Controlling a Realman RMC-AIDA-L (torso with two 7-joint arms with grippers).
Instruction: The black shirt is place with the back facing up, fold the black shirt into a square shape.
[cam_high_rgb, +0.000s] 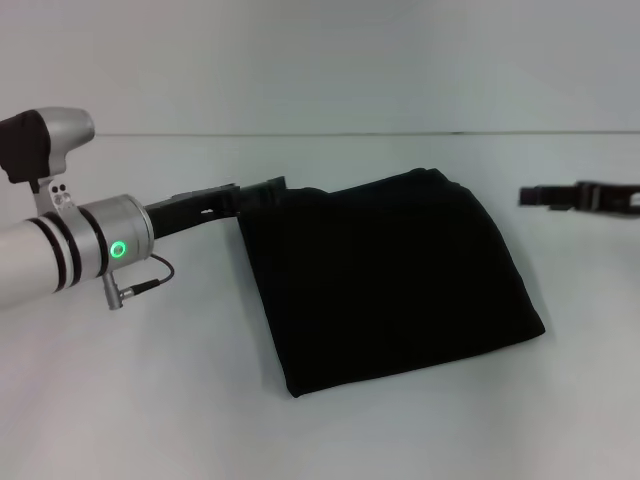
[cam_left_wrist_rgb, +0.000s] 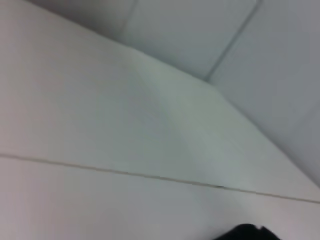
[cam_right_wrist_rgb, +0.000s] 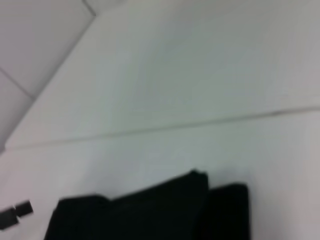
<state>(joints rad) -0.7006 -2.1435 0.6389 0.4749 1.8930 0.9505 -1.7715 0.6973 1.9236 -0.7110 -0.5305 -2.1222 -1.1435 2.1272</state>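
The black shirt lies on the white table as a folded, roughly square block, tilted a little, with its near corner toward the front. My left gripper reaches in from the left and hovers above the shirt's far left corner. My right gripper hovers to the right of the shirt, apart from it, pointing toward it. The right wrist view shows the shirt as a dark mass along one edge of the picture. A small dark patch shows in the left wrist view; it is part of the shirt.
The white table stretches around the shirt, and its far edge meets a pale wall. A thin seam crosses the surface in the wrist views.
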